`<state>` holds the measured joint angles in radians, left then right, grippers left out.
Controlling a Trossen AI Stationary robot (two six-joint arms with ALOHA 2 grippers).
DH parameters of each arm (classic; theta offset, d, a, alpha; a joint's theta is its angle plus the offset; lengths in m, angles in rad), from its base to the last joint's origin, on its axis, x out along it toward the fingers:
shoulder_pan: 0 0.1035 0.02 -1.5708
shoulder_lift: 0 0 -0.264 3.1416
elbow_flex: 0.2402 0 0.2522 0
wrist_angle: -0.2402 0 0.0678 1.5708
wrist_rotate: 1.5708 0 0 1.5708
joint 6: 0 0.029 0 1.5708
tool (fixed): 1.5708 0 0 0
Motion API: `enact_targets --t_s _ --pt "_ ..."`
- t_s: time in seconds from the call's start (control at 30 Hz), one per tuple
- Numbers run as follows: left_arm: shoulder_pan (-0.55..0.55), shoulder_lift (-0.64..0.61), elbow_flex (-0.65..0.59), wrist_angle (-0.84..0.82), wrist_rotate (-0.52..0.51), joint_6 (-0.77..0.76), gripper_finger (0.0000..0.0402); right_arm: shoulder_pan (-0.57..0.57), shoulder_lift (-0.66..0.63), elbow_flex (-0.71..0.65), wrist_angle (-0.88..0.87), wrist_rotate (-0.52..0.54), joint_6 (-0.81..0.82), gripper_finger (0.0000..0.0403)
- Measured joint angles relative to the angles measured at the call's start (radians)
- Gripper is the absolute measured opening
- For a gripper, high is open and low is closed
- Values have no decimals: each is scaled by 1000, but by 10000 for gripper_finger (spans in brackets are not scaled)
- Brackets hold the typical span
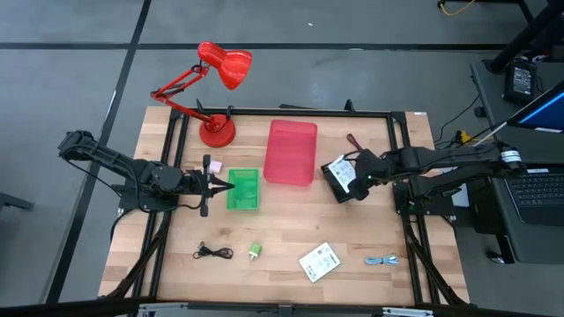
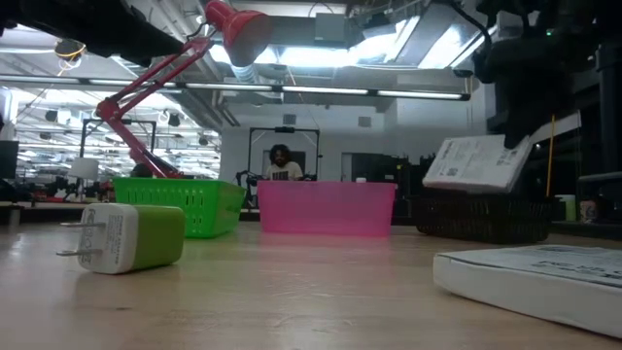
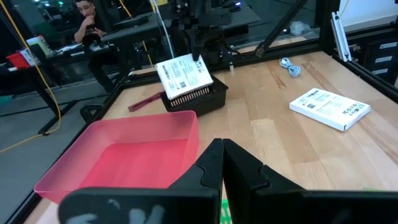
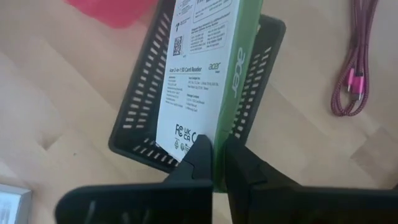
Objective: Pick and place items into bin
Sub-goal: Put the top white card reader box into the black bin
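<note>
My right gripper (image 4: 214, 158) is shut on a white printed packet with a green side (image 4: 199, 74), held over a black slotted basket (image 4: 140, 118) right of the pink bin (image 1: 291, 151). A maroon cable (image 4: 351, 81) lies beside the basket. Near the table's front lie a black cable (image 1: 211, 253), a green plug piece (image 1: 256, 251), a second white packet (image 1: 319, 261) and a blue-grey cable (image 1: 382, 261). My left gripper (image 1: 216, 185) hangs shut beside the green basket (image 1: 244, 189) and holds nothing. My right gripper pinches the packet's short end (image 4: 208, 134) between its two fingers, one on the white printed face, the other on the far face. The fingers slant down from the table's right side. The packet (image 2: 476, 163) hangs tilted just above the black basket (image 2: 481, 216).
A red desk lamp (image 1: 216, 88) stands at the far left corner, its head reaching beyond the table. The pink bin (image 3: 124, 162) sits mid-table between the green and black baskets. Bare wood lies between the bins and the front row of items. A person sits beyond the table.
</note>
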<state>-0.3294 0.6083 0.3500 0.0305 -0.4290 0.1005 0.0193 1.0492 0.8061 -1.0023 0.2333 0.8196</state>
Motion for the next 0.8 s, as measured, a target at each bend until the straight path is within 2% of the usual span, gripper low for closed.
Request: enact_targets --t_s 0.23,0.43,0.8 --pt "0 0 0 0 0 0 4 0 13 -58 74 -26 14 6" --pt "0 0 0 0 0 0 4 0 12 -61 87 -70 17 6" --pt "0 0 0 0 0 0 4 0 12 -61 134 -73 18 9"
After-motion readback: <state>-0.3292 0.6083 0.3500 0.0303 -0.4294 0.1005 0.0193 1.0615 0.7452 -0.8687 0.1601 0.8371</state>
